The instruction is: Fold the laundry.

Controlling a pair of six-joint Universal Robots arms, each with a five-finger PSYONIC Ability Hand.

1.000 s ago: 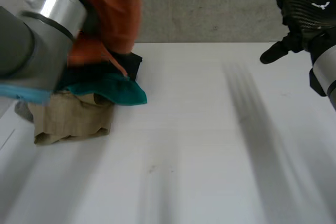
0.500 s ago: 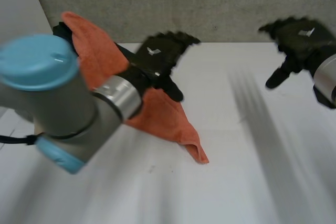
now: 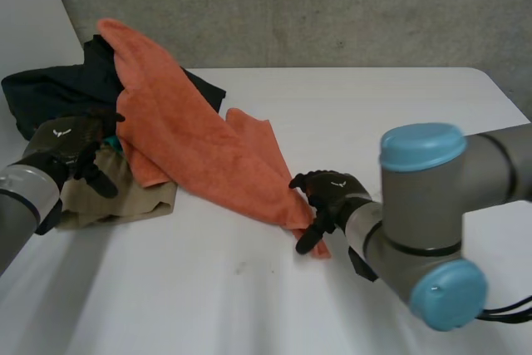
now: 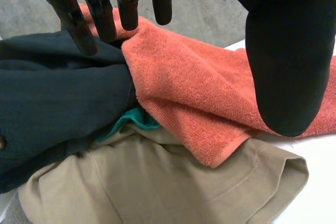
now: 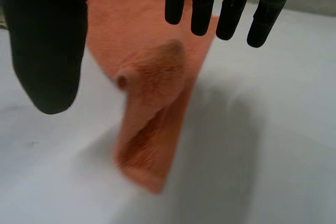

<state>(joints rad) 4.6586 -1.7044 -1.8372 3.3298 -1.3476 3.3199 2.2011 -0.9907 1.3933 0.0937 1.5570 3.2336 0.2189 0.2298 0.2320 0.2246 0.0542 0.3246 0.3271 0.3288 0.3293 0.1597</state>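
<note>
Okay: white worktop [image 3: 399, 122]. The orange towel [image 3: 183, 147] drapes from the top of the laundry pile on my left down across the worktop, its low corner near the middle. A dark garment [image 3: 50, 93] lies under it at the pile's back, a tan garment [image 3: 125, 197] at the front. The left wrist view adds a teal cloth [image 4: 134, 119] peeking out between dark and tan. My left hand [image 3: 66, 143] hovers over the pile, fingers straight, released. My right hand [image 3: 328, 193] is at the towel's low corner, fingers straight, thumb apart, grasping nothing. The right wrist view shows that corner bunched into a raised fold.
</note>
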